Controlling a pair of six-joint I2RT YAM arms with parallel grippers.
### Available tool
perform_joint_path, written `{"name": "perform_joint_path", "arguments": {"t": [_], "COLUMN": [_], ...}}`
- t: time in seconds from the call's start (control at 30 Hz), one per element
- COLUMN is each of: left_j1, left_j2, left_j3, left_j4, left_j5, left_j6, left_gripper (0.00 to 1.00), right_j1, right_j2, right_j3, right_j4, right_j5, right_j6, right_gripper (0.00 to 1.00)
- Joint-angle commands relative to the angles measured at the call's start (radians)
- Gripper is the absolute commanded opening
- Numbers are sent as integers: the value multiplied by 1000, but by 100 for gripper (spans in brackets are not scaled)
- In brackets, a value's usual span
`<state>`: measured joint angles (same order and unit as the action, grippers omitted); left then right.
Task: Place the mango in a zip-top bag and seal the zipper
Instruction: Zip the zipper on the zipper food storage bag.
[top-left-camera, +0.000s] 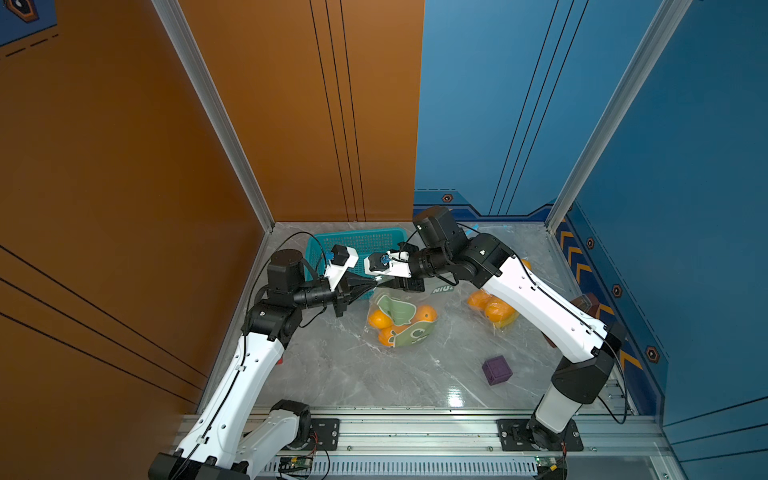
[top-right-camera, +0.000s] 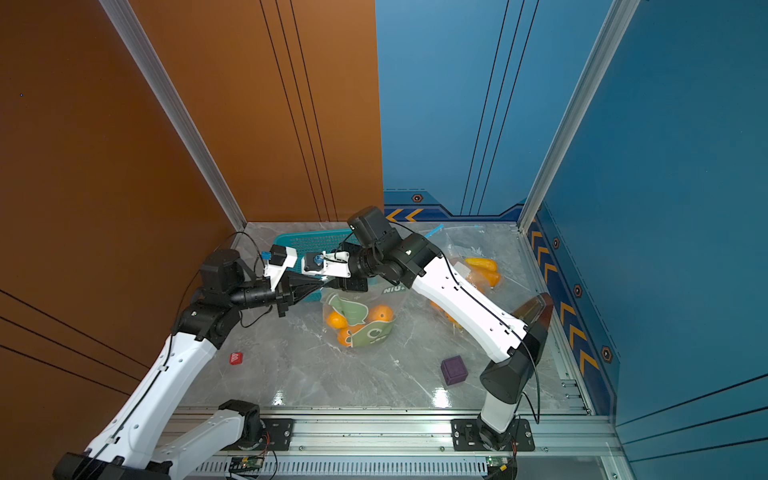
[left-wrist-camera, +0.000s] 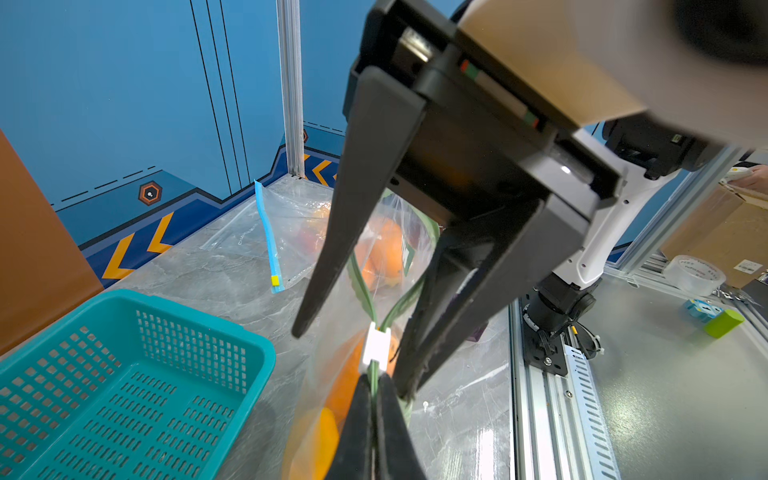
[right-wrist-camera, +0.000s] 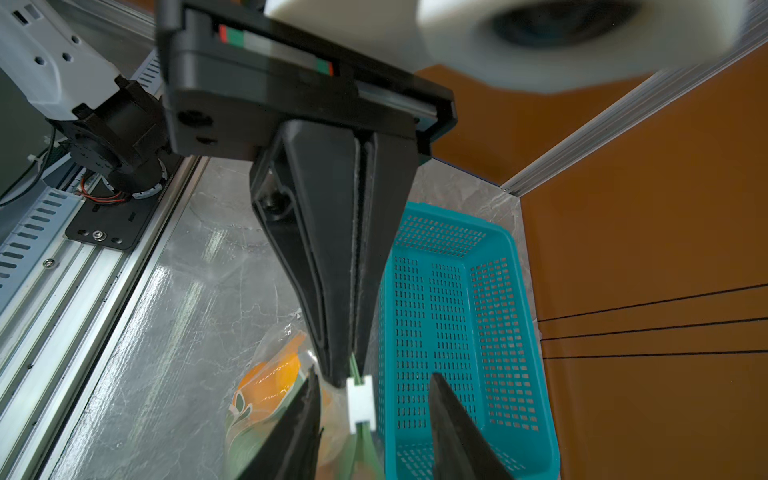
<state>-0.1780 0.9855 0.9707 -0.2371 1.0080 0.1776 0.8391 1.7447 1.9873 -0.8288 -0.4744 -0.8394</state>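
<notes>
**Op:** What's nearest the rail?
**Obs:** Bare table (top-left-camera: 353, 382). A purple cube (top-left-camera: 496, 370) sits toward your right arm's base, well apart from the work. Open room there.

**Op:** The mango?
**Obs:** Orange fruit (top-left-camera: 379, 320) lies inside the zip-top bag (top-left-camera: 409, 332), mid-table. I take the mango to be the yellow fruit in the other bag, off to the right.

**Op:** Grippers?
**Obs:** Your left gripper (left-wrist-camera: 374, 380) is pinched tight on the green zipper track (left-wrist-camera: 361, 291), just behind the white slider (left-wrist-camera: 376, 347). Your right gripper (right-wrist-camera: 372, 372) stands part-spread, one finger on either side of the slider. I see no contact.

**Op:** Which way does the track run?
**Obs:** Its long axis goes from the left pinch toward your right arm. Past the slider the two strips part, so the mouth looks unsealed that way. My read: the right gripper closes on the slider and drags rightward.

**Op:** Beyond?
**Obs:** A teal basket (top-left-camera: 353, 247) sits just behind the fingertips, then the wall corner. A second bag (left-wrist-camera: 241, 241) lies off to the right, near your forearm. Mind it.
</notes>
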Motion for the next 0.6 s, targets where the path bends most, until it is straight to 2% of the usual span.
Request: {"name": "perform_joint_path", "arguments": {"t": [0.0, 0.27, 0.4, 0.57], "left_j1": [-7, -7, -7, -7], "left_j2": [-15, -13, -16, -16], "left_j3": [-6, -11, -9, -9], "left_j4": [1, 0, 1, 1], "left_j5": [39, 23, 20, 20], "left_j6": [20, 20, 20, 22], "left_gripper": [0, 0, 0, 0], "right_j1": [3, -3, -7, -6], "right_j2": [9, 7, 5, 31], "right_j3": [50, 48, 39, 54], "right_j4": [-31, -74, -88, -104], "right_j5": [-23, -25, -39, -44], "right_j6": [-3, -13, -20, -25], "right_gripper": [38, 21, 25, 24]}}
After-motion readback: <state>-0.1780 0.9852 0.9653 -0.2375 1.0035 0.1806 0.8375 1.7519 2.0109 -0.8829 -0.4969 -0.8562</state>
